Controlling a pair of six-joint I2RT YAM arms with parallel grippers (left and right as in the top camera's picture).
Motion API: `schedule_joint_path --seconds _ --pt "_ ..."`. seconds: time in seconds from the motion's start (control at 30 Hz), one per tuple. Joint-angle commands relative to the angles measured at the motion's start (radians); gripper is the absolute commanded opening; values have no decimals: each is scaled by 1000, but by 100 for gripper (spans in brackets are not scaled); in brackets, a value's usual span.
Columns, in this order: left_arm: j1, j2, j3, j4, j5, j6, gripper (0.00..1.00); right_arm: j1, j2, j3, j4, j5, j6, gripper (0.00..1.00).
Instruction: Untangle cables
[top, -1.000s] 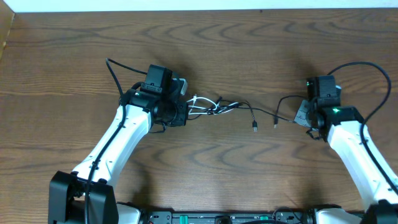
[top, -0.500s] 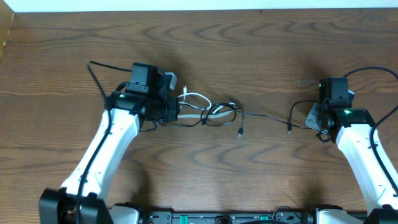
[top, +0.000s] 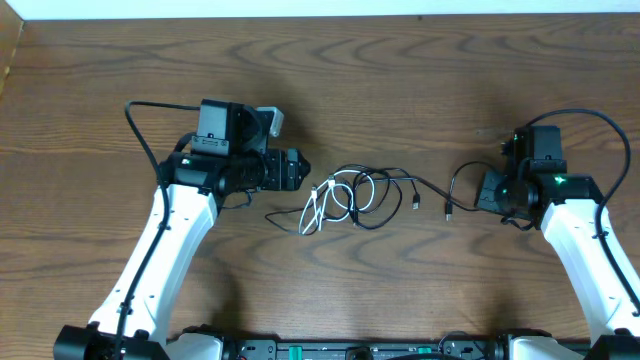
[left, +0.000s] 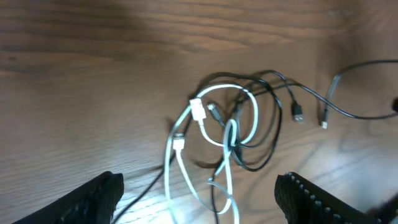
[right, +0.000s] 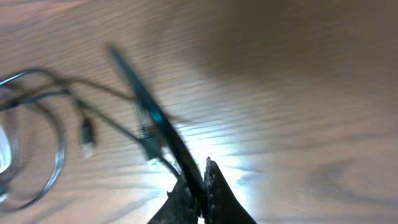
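Note:
The cables (top: 350, 195) lie in a loose tangle on the table's middle, a white cord (top: 318, 208) looped through black ones. In the left wrist view the white cord (left: 231, 127) and a black loop (left: 272, 134) lie on the wood ahead of my left gripper (left: 199, 202). That gripper (top: 300, 172) is open, just left of the tangle, holding nothing. One black cord (top: 462, 172) runs right to my right gripper (top: 488, 190). My right gripper (right: 200, 177) is shut on that black cord (right: 149, 112). Two small plug ends (top: 416, 203) lie loose between the tangle and the right gripper.
The wood table (top: 330, 80) stretches bare behind and in front of the tangle. Thick black arm wires (top: 140, 125) (top: 605, 125) arch over the left arm and the right arm. A pale wall edge (top: 300, 8) runs along the far side.
My left gripper has opened and let go of the cables, which now lie slack a little nearer and to its right. The right gripper has drifted back left, still gripping its cord.

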Motion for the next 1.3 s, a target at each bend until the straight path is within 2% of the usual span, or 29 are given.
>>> schedule_joint_path --seconds 0.0,0.13,0.53,0.67,1.07,1.27 --pt "-50 26 -13 14 45 -5 82 -5 -12 -2 11 -249 -158 1" --pt "-122 60 -13 65 43 -5 81 -5 -12 -2 16 -395 -233 1" --pt "-298 266 -13 247 34 -5 75 -5 -12 -2 11 -396 -233 1" --pt "-316 333 -13 320 -1 -5 68 -5 -12 -2 8 -396 -233 1" --pt "-321 443 -13 460 -24 -5 67 -5 -12 -2 7 -396 -233 1" --pt "-321 485 -13 478 -77 -5 67 -5 -12 -2 7 -396 -233 1"
